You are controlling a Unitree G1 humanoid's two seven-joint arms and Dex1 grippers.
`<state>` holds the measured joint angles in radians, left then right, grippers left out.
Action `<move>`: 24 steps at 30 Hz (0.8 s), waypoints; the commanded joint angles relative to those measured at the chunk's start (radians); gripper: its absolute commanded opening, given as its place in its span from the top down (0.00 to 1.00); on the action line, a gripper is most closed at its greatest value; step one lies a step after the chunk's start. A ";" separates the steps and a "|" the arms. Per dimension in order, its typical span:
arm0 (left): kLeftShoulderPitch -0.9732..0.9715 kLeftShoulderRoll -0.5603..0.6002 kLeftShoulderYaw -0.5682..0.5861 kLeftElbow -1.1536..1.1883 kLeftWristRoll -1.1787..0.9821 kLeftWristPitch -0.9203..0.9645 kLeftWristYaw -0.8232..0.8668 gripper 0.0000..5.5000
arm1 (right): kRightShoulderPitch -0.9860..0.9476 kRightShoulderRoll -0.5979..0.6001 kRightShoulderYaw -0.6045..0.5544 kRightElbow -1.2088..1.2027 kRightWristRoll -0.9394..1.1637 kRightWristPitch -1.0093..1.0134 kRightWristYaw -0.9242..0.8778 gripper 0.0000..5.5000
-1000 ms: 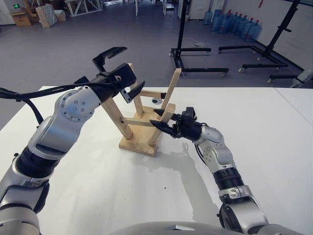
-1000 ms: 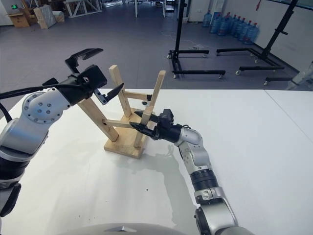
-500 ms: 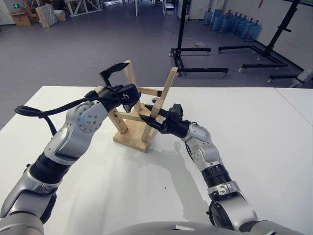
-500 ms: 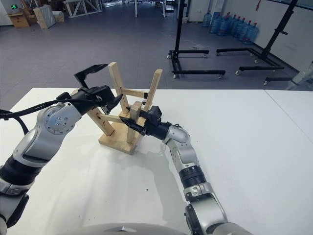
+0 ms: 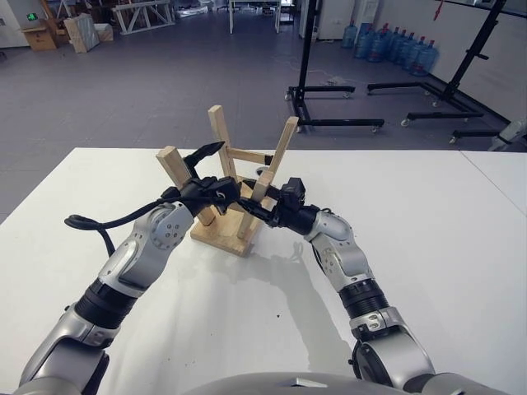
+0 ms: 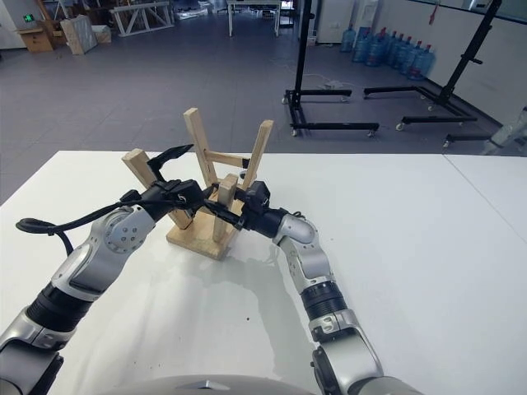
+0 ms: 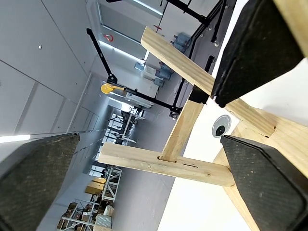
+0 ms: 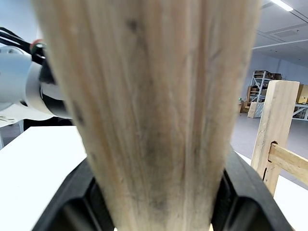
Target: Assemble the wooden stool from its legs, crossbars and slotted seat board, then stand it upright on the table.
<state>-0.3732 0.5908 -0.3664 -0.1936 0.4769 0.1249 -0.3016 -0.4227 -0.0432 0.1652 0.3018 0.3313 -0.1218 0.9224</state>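
The wooden stool (image 5: pixel 221 236) lies upside down on the white table (image 5: pixel 445 247), seat board flat and legs pointing up, with crossbars (image 7: pixel 163 163) fitted between the legs. My right gripper (image 5: pixel 262 207) is shut on the front leg (image 8: pixel 149 115), high up near its top end. My left gripper (image 5: pixel 224 173) is open among the legs from the left side, one finger raised toward the back leg (image 5: pixel 221 136) and the other low by the front leg. I cannot tell whether it touches the wood.
A small round object (image 5: pixel 262 170) lies on the table just behind the stool. The table has free room to the right and in front. Black wheeled stands (image 5: pixel 329 90) and water bottles (image 5: pixel 395 37) are on the floor past the far edge.
The stool is still flat on its seat board. My left gripper, still open, has come down from above the legs to among them. The right gripper kept its hold.
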 commanded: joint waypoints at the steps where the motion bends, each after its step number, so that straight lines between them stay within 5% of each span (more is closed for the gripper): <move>1: -0.034 -0.032 0.060 0.022 -0.029 0.054 -0.040 0.02 | -0.002 0.012 0.009 -0.012 0.004 0.003 0.008 0.63; 7: -0.383 -0.138 0.364 -0.007 -0.237 0.221 0.021 0.02 | 0.014 -0.011 0.001 -0.015 0.014 0.014 0.026 0.63; 10: -0.702 -0.129 0.598 0.023 -0.455 0.439 0.027 0.02 | 0.037 -0.050 -0.004 -0.047 0.035 0.043 0.059 0.63; 12: -0.749 -0.046 0.728 0.093 -0.583 0.537 -0.042 0.02 | 0.047 -0.083 -0.013 -0.076 0.059 0.070 0.088 0.63; 15: -0.419 0.051 0.869 0.192 -0.662 0.493 -0.210 0.02 | 0.031 -0.139 -0.042 -0.110 0.103 0.117 0.135 0.63; 19: 0.003 -0.038 0.860 0.307 -0.660 0.281 -0.299 0.02 | -0.006 -0.167 -0.052 -0.104 0.130 0.147 0.175 0.63; 24: 0.083 -0.182 0.785 0.368 -0.777 0.226 -0.370 0.02 | 0.000 -0.175 -0.036 -0.104 0.127 0.164 0.209 0.63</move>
<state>-0.2561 0.4216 0.4342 0.1934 -0.2394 0.3541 -0.6426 -0.4136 -0.2110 0.1190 0.1938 0.4535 0.0223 1.1099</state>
